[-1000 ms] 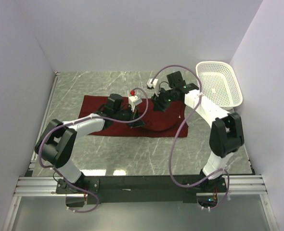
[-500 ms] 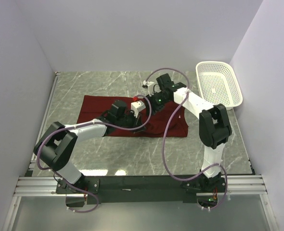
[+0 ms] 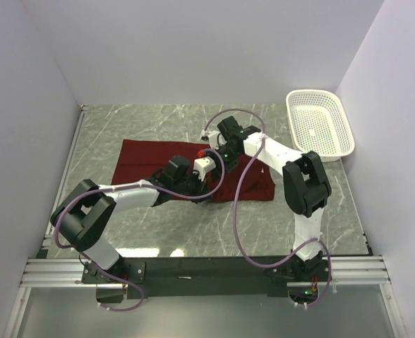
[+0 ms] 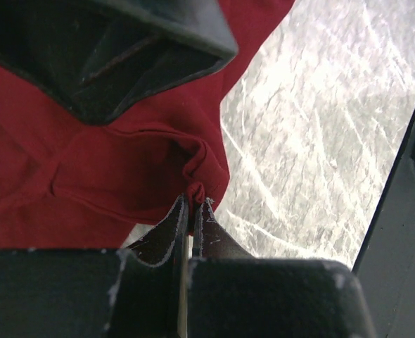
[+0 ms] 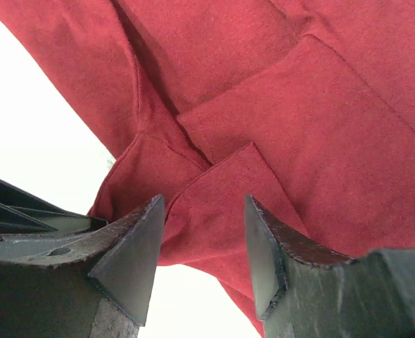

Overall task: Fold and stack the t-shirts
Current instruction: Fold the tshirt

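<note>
Maroon t-shirt [image 3: 144, 156], where?
> Middle of the marble surface [image 3: 193, 229], flat toward the left edge, bunched under the arms. Fold step is under way.

Claws?
> Left claw [image 4: 193, 203] pinched together on a fold at the cloth's edge. Right claw [image 5: 202, 236] apart, just above the fabric, holding nothing.

Next?
> Likely carry the pinched edge across, lay flat, release. No label or print readable.

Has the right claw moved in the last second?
Yes. The right gripper has slid left, away from the white basket, over the maroon t-shirt.
</note>
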Available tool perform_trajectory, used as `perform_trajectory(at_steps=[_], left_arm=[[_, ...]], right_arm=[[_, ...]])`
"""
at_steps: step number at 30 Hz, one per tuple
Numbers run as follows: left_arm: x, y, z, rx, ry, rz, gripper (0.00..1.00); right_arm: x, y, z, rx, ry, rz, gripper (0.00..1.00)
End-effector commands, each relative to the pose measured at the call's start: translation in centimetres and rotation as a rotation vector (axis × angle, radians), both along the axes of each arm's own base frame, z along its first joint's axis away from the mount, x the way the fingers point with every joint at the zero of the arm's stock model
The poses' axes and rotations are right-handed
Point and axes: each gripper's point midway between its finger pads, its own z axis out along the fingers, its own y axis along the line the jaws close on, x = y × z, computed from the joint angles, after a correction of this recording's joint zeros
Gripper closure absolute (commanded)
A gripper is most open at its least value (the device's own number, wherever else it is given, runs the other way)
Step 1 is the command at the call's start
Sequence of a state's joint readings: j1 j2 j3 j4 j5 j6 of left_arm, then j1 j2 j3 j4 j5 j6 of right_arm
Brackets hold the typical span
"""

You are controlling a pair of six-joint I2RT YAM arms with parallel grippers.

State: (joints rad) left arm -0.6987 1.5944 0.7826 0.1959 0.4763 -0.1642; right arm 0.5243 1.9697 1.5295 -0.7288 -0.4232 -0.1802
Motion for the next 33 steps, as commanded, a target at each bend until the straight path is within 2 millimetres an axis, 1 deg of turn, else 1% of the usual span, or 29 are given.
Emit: perform_trajectory(at_steps=[1, 5, 11, 14, 19, 22, 25, 26, 28, 29, 31, 32, 33], left_arm=[[-0.1, 0.1, 0.2, -0.005, 0.002, 0.03, 0.99], [-0.5, 0.0, -0.1, 0.009, 0.01, 0.033, 0.99], [-1.1, -0.2, -1.2, 0.034, 0.032, 0.025, 0.99], [-1.3, -0.1, -1.5, 0.039, 0.037, 0.025, 0.99], [-1.3, 0.0, -1.4, 0.036, 0.034, 0.032, 0.99], [-1.3, 0.0, -1.6, 0.043, 0.038, 0.031, 0.99], [-1.3, 0.0, -1.6, 0.043, 0.035, 0.03, 0.99], [-1.1, 0.0, -1.5, 0.042, 0.032, 0.033, 0.99], [-1.1, -0.1, -1.5, 0.045, 0.033, 0.034, 0.99], [-1.1, -0.1, -1.6, 0.045, 0.033, 0.034, 0.99], [-1.1, 0.0, -1.6, 0.046, 0.032, 0.034, 0.99], [-1.1, 0.0, -1.7, 0.047, 0.035, 0.035, 0.99], [-1.1, 0.1, -1.7, 0.05, 0.032, 0.038, 0.99]], right_arm=[[-0.8, -0.7, -1.1, -0.072, 0.009, 0.003, 0.44], [-1.6, -0.6, -1.8, -0.094, 0.009, 0.019, 0.45], [-1.2, -0.3, -1.1, -0.08, -0.01, 0.007, 0.46], [-1.7, 0.2, -1.9, -0.098, 0.02, 0.024, 0.46], [-2.0, 0.6, -2.6, -0.102, 0.04, 0.03, 0.47], [-2.6, 0.6, -2.9, -0.11, 0.056, 0.047, 0.49], [-3.0, 0.8, -2.7, -0.108, 0.056, 0.063, 0.55], [-3.1, 0.7, -2.8, -0.11, 0.064, 0.063, 0.62], [-3.2, 0.7, -2.7, -0.106, 0.063, 0.068, 0.69], [-3.1, 0.8, -2.5, -0.103, 0.059, 0.069, 0.76], [-2.7, 0.7, -1.9, -0.093, 0.042, 0.062, 0.85], [-2.4, 0.7, -1.2, -0.082, 0.024, 0.059, 0.93], [-1.9, 0.4, -0.8, -0.073, 0.015, 0.044, 0.95]])
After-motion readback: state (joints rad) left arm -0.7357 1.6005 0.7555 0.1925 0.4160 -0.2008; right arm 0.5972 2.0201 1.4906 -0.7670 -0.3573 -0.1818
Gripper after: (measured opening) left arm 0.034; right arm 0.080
